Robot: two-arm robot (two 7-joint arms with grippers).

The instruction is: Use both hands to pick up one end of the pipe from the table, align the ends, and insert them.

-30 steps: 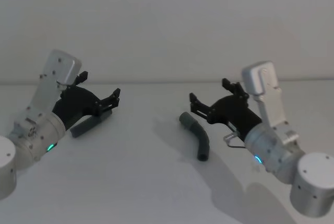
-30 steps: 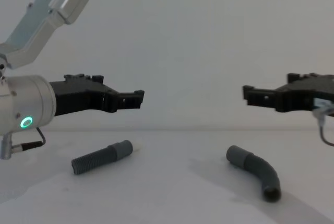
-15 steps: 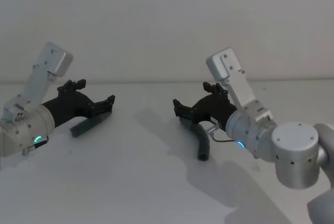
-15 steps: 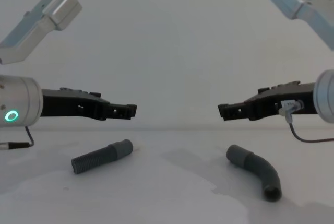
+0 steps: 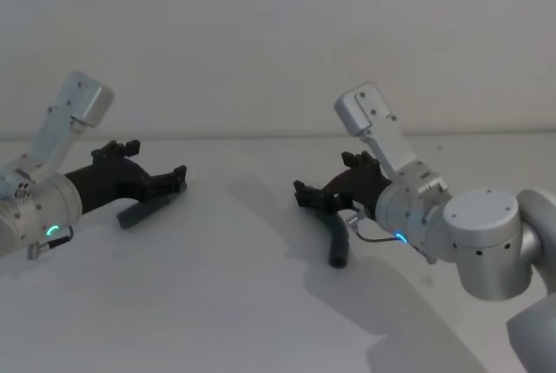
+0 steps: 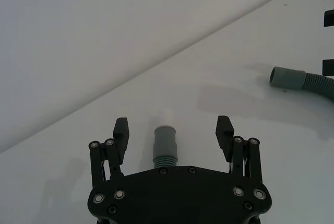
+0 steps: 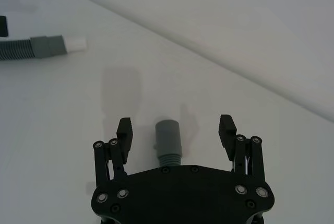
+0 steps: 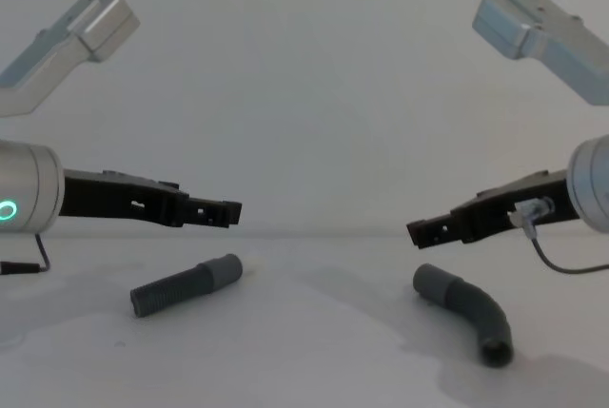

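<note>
— What sits under all of this?
— A plain white desk (image 5: 217,303) against a pale grey wall (image 5: 261,34). The elbow piece (image 8: 468,309) lies flat on it, dark grey and ribbed.
— And the other half of the pipe?
— The straight piece (image 8: 181,287) lies well apart from the elbow piece, off to its left. Its white tip (image 6: 166,115) is turned toward the elbow piece's side of the desk.
— Where is the right tool?
— The right tool (image 8: 424,231) hangs just above the elbow piece, over the elbow cuff (image 8: 430,283). The chest view shows a gap between them, so it touches nothing.
— How wide is it?
— Its fingers (image 7: 123,128) are spread wide. In the right wrist view one falls on each side of the elbow cuff, with room to spare. It holds nothing.
— And the left tool?
— The left tool (image 8: 221,212) is far to the left of the elbow piece and higher than it. It hovers over the straight cuff (image 8: 221,270).
— Is it gripping anything?
— No. Its fingers are equally far apart, flanking the straight cuff from above without contact.
</note>
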